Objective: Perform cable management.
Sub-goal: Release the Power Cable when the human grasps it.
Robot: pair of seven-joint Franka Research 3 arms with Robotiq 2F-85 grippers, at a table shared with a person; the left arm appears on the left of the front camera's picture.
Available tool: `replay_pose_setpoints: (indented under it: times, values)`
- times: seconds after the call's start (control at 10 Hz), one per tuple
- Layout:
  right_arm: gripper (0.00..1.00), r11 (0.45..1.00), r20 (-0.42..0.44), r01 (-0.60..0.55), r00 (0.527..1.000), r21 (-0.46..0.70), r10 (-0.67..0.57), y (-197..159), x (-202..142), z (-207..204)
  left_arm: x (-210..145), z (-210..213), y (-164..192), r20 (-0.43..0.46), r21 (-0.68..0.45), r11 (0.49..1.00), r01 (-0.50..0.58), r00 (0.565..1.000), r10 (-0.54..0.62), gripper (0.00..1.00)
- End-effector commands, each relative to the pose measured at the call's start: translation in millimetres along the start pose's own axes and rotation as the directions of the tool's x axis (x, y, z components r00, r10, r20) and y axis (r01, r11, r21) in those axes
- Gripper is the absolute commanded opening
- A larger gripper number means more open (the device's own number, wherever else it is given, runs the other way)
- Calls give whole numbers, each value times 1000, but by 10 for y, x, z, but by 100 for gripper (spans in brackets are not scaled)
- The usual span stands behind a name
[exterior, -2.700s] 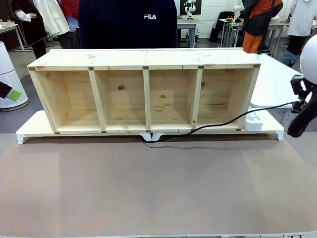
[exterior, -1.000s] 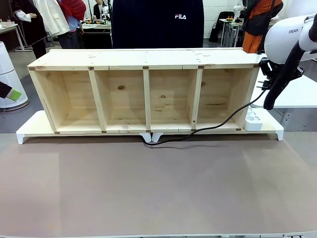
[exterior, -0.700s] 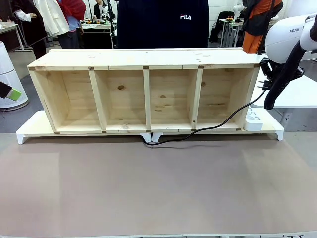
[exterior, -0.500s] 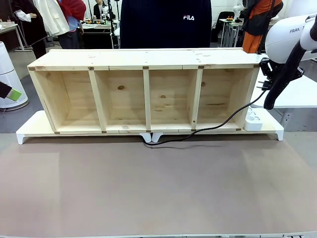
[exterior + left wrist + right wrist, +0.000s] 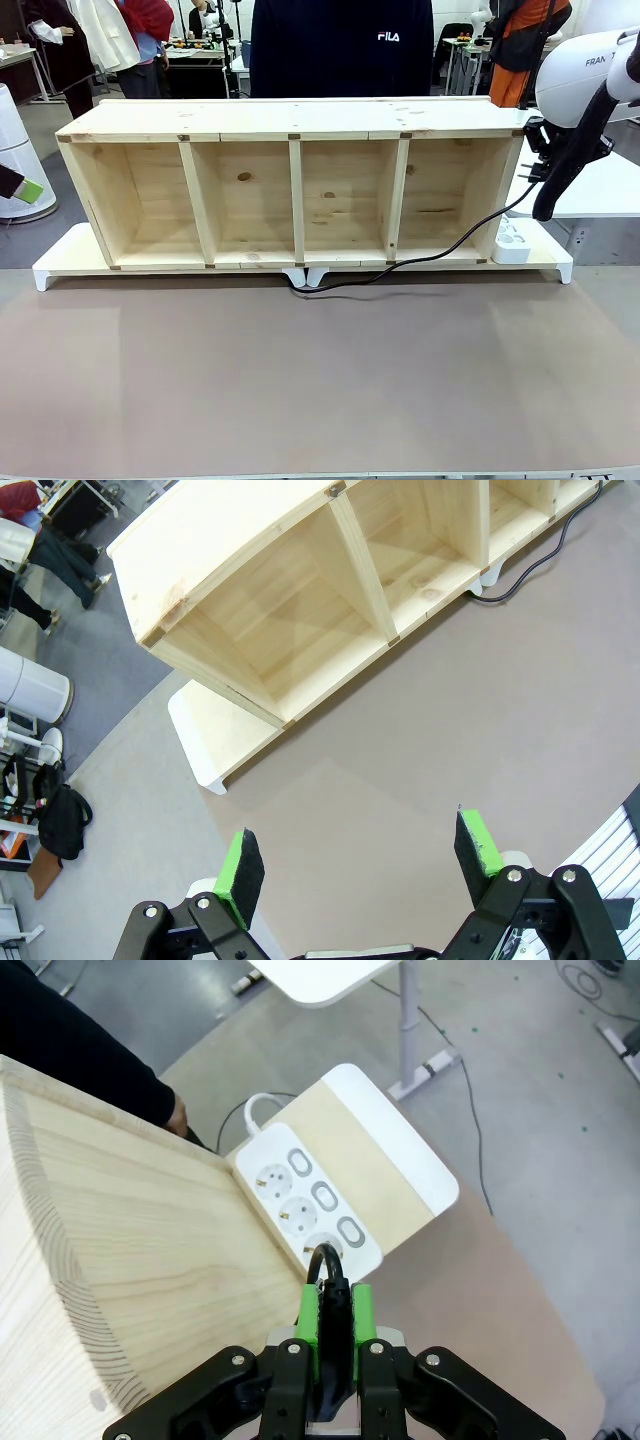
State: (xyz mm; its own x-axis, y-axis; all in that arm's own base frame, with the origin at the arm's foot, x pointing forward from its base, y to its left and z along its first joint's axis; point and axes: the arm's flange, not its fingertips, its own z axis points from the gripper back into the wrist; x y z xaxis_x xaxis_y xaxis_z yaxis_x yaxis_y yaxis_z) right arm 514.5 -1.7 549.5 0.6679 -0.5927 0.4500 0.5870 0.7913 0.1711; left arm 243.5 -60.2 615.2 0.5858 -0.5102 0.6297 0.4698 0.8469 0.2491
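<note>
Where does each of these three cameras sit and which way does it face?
Front: between the arms, facing the shelf and person; right arm shows.
Left wrist: high, looking down at the shelf's end; open left gripper.
Right wrist: above the power strip; right gripper pinches the cable.
Both wrists share the shelf.

The shelf unit [image 5: 300, 190] is pale bare wood, matt, with plain grain and dark knots. The surface [image 5: 320, 380] has a smooth, matt grey-brown cover. The cable [image 5: 440, 256] wears a dull black rubbery sheath. The power strip [image 5: 310, 1195] is smooth white plastic with a slight sheen. The right tool [image 5: 336, 1300] is matt black, its pads [image 5: 366, 1310] matt green
</note>
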Motion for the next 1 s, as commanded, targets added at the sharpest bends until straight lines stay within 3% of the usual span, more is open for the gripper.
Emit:
replay_pose_setpoints:
  times: [0.0,0.9]
  values:
    - [15,1000,10,-1,1000,-4,1,6,1,2,7,1,-4,5,-2,1000,-8,1000,8,100]
    - [15,1000,10,-1,1000,-4,1,6,1,2,7,1,-4,5,-2,1000,-8,1000,8,100]
